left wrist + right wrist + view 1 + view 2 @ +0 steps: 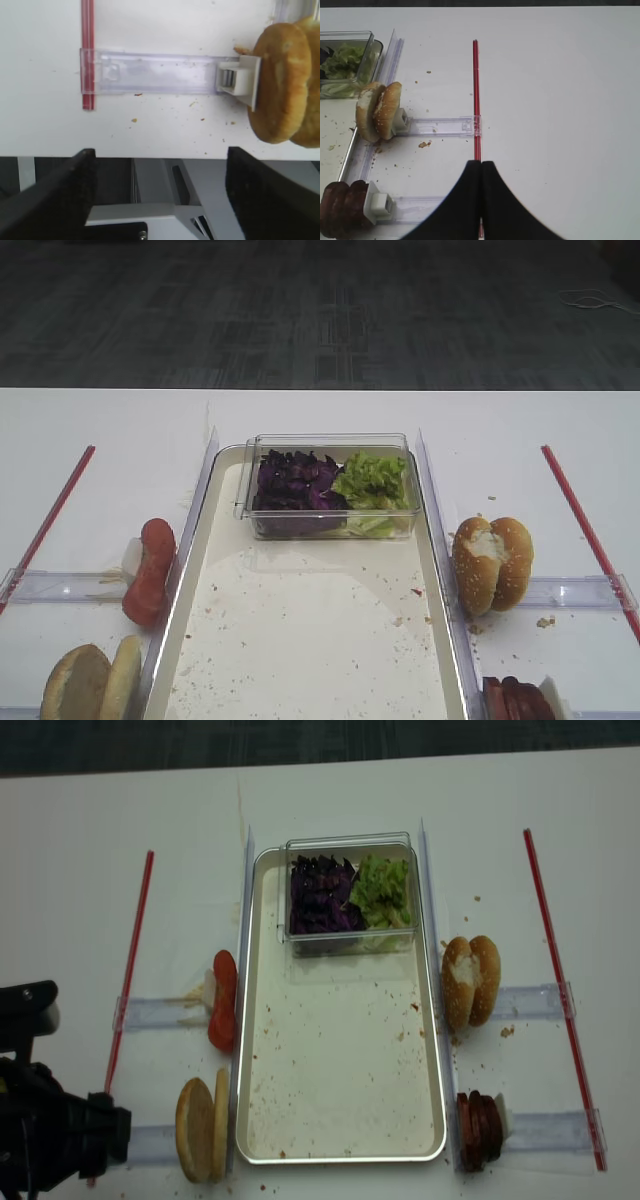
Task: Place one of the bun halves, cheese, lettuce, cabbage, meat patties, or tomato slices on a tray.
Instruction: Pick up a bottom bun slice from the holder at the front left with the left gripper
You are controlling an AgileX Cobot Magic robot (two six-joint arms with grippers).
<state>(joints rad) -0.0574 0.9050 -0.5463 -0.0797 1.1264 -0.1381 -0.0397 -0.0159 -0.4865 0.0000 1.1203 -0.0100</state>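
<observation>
The left gripper (157, 200) has its two black fingers (55, 195) spread wide apart with nothing between them; it hangs over the near table edge, close to but clear of the buns. The right gripper (481, 200) has its two black, smoothly curved fingers partly open, empty, above the red strip (476, 95) on the white table (560, 100).

Ahead of the left gripper, two plain bun halves stand on edge, side by side against a white clip on a clear plastic rail (150, 72). The nearer bun half (280, 82) is round with a smooth tan crust. It rests on the table just outside the tray's left rim, not on the tray.

The tray (340, 1080) is rectangular, cream-white, with a raised rounded rim and scattered brown crumbs. One clear plastic box (350, 895) sits at its far end, holding dark purple shredded cabbage (320, 895) on the left and crinkled light green lettuce (382, 890) on the right.

Right of the tray stand one sesame-seeded bun (492, 565), torn on its pale face, and a stack of dark brown meat patties (478, 1128). Left of the tray lie red tomato slices (223, 1000). Two red strips run along the table.
</observation>
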